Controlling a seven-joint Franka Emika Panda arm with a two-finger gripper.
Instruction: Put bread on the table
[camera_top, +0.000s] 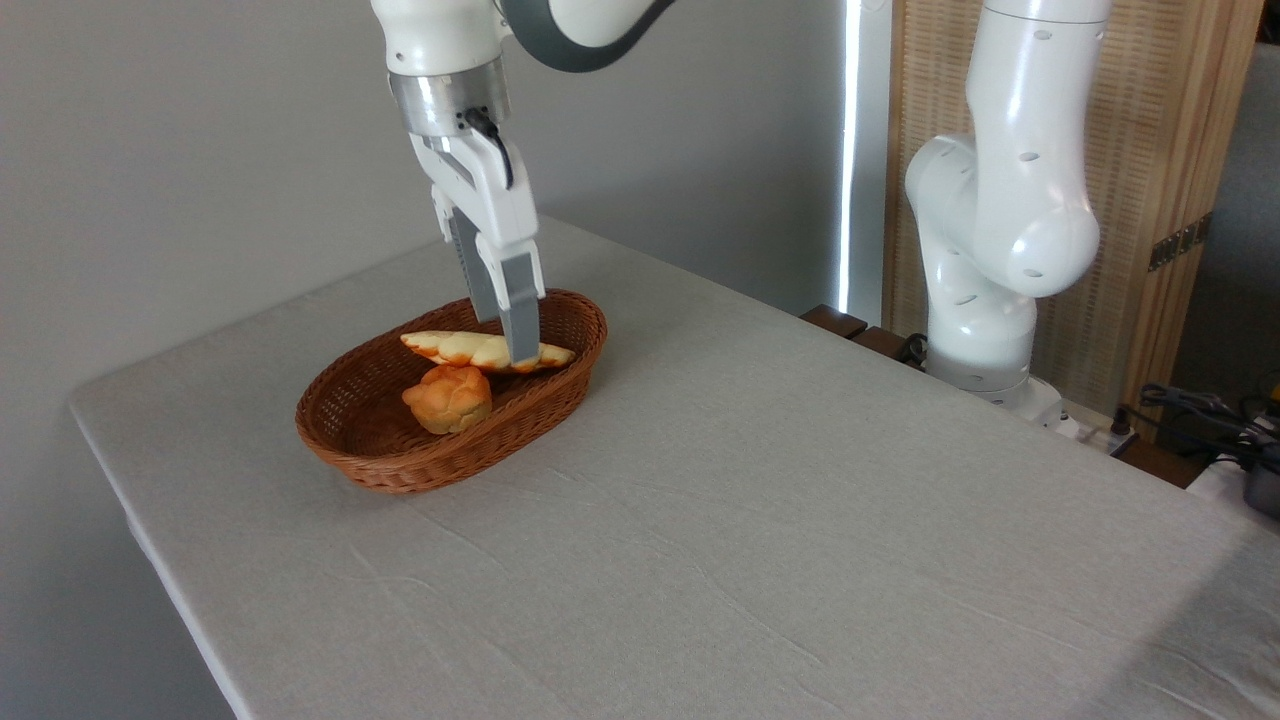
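The single fixed camera looks down across a large rectangular table (760, 520) covered in a light grey, slightly wrinkled cloth with rounded corners. Toward ten o'clock from the table's middle sits an oval brown wicker basket (350, 440), its long axis running from eight o'clock to two o'clock.

Inside the basket are two pieces of bread. The long, braided, pale golden loaf with pointed ends (455, 347) lies nearly level in the basket's far half, its tips pointing toward nine and three o'clock — it appears to sit above the basket floor, level with the rim. Just below it, at about six o'clock, the small round orange-brown knobbly bun (447, 399) rests on the basket floor, touching or nearly touching the loaf's underside.

The white robot arm's two-finger gripper (515, 345) reaches down from twelve o'clock, tilted slightly, with its grey fingers (520, 320) at the loaf's right half. The near finger crosses in front of the loaf and the other stands behind it — the jaws are wide open.

The arm's white base (985, 330) stands at the table's far edge, toward two o'clock, before a wooden slatted panel (1150, 150).
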